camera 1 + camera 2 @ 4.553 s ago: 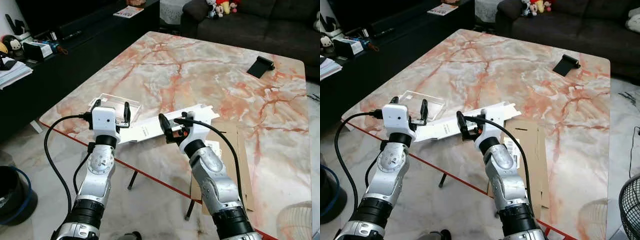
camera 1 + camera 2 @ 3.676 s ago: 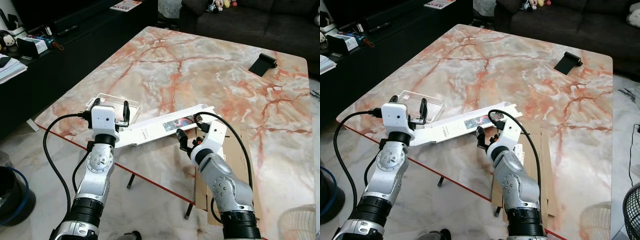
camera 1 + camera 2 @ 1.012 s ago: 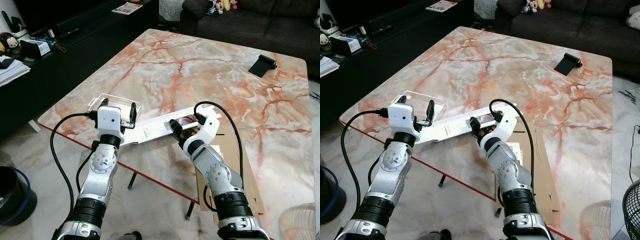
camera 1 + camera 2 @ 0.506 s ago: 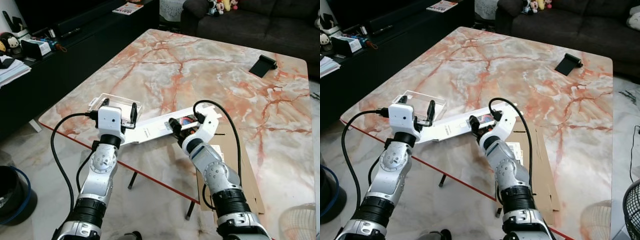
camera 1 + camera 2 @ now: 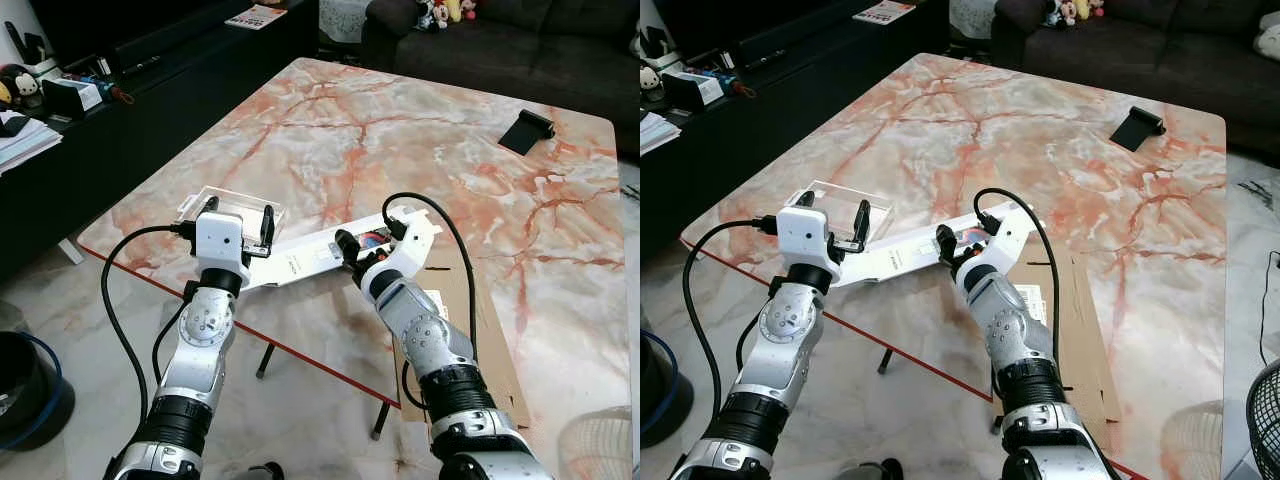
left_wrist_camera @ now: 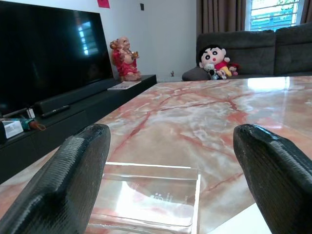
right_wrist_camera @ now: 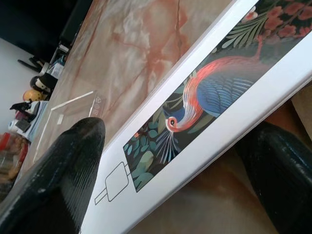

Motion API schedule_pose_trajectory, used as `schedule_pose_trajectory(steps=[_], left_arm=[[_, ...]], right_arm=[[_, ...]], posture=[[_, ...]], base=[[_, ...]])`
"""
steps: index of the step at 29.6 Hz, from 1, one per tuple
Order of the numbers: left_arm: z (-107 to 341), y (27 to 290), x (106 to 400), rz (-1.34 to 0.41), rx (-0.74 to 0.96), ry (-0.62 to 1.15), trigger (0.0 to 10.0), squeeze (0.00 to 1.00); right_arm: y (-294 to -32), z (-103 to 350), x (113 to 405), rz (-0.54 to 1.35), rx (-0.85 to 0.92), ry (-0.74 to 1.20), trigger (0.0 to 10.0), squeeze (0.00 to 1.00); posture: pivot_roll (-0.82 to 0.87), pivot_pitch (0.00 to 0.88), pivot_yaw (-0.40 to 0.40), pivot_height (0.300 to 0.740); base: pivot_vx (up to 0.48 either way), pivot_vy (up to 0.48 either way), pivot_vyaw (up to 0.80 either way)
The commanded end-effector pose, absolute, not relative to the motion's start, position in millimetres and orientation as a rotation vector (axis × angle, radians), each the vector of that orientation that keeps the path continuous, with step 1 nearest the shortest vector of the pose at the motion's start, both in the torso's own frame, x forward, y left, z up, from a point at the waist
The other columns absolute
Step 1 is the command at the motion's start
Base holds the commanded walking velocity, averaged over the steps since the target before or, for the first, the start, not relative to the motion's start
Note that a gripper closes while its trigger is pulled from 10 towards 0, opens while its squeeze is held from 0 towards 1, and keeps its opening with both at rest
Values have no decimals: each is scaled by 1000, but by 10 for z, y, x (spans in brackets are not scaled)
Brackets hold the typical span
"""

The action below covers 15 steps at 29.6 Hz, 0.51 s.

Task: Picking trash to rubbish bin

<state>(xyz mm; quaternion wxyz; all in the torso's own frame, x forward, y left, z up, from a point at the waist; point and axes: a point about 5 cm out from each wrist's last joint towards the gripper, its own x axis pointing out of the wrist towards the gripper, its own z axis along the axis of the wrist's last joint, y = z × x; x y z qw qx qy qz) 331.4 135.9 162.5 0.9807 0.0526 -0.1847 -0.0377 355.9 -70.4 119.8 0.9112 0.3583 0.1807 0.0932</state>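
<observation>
While straddled by the right pincer (image 7: pixel 170 161), white box (image 7: pixel 204 112), contents apparently hidden.

bench (image 5: pixel 330 130): pink-veined marble top | near left edge: clear plastic tray (image 5: pixel 232 206) | right of it: long white printed box (image 5: pixel 330 252) | near right: flattened cardboard (image 5: pixel 462 300) overhanging | far right: small black stand (image 5: pixel 527 130)

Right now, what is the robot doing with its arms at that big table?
It is tidying trash off the marble table. The right gripper is open, one finger on each side of a long white box with a bird picture, not yet squeezing it. The left gripper is open too, above a clear plastic tray.
</observation>
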Motion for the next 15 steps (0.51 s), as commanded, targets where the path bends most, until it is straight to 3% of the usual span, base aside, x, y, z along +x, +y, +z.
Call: schedule_pose_trajectory(steps=[1, 15], left_arm=[[1687, 1348, 3316, -80, 103, -396, 10000, 0], [1698, 1341, 3315, -85, 103, -399, 10000, 0]], right_arm=[[-154, 1550, 3580, 345, 809, 331, 0, 0], [-172, 1512, 3596, 322, 834, 324, 0, 0]], posture=[[155, 107, 8, 740], [154, 106, 14, 740]], base=[[0, 0, 0], [0, 0, 0]])
